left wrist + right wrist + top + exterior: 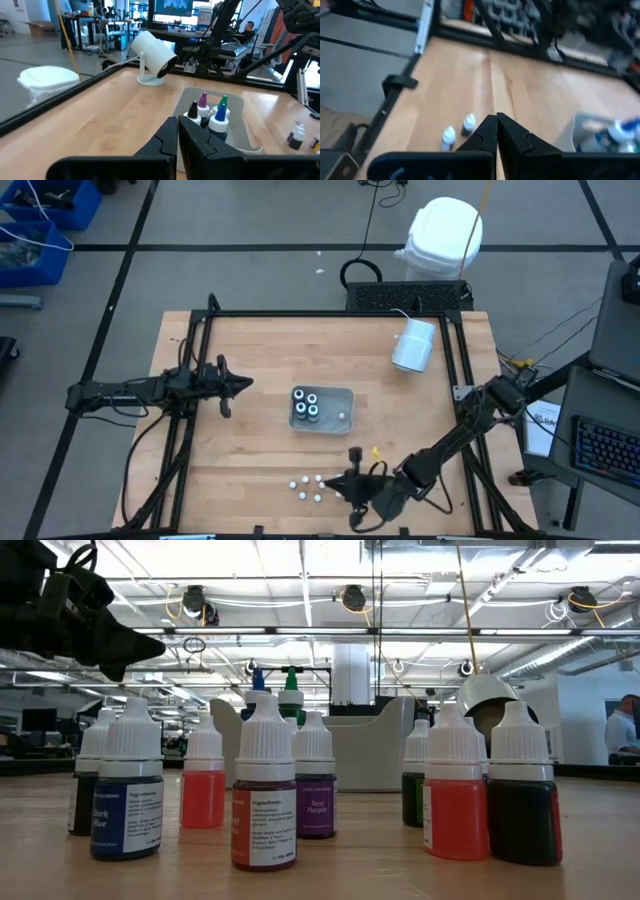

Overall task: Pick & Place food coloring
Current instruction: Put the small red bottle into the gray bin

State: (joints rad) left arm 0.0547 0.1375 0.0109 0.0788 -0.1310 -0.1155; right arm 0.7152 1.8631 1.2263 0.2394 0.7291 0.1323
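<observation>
Several tiny white-capped food coloring bottles [308,486] stand on their bases near the table's near edge; the low view shows them close up [264,795]. Four bigger dark bottles [306,405] stand in the clear tray [340,398], their coloured tops [212,109] showing in the left wrist view. One small white-capped bottle [342,417] is also in the tray. My right gripper [340,482] [496,122] is shut and empty, just right of the tiny bottles [459,128]. My left gripper [245,385] [177,127] is shut, left of the tray, above the table.
A big white cylinder [414,345] lies at the table's far right. A small yellow object [375,451] sits by my right arm. A black frame [330,313] runs around the table. Bare wood lies between the tray and the tiny bottles.
</observation>
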